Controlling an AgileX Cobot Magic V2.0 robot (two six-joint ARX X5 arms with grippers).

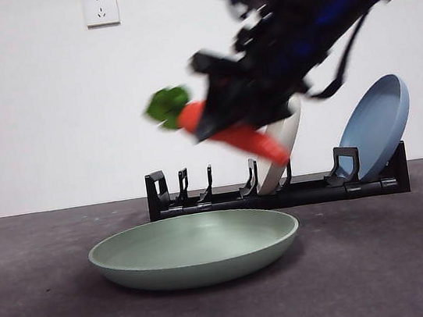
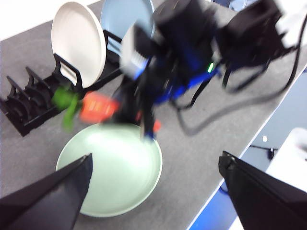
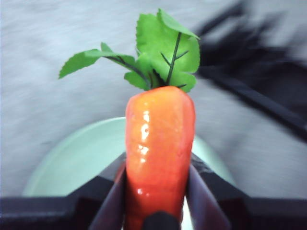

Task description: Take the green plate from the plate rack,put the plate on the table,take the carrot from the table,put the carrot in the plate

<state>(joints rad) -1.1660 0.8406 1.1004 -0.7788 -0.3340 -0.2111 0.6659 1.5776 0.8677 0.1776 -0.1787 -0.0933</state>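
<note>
My right gripper (image 1: pixel 230 120) is shut on the carrot (image 1: pixel 255 141) and holds it in the air, tilted, above the green plate (image 1: pixel 195 247). The leaves (image 1: pixel 167 104) point away from the arm. In the right wrist view the carrot (image 3: pixel 158 139) sits between the jaws of the right gripper (image 3: pixel 156 191), with the green plate (image 3: pixel 76 158) below. The plate lies flat on the table (image 1: pixel 43 308) in front of the plate rack (image 1: pixel 280 194). My left gripper (image 2: pixel 156 167) is open, empty and high above the scene. Its view shows the carrot (image 2: pixel 96 106) over the rim of the plate (image 2: pixel 115 167).
A cream plate (image 1: pixel 290 131) and a blue plate (image 1: pixel 377 127) stand in the rack's right slots. The rack's left slots (image 2: pixel 29 103) hold nothing. The table's edge (image 2: pixel 230 167) runs close to the plate in the left wrist view.
</note>
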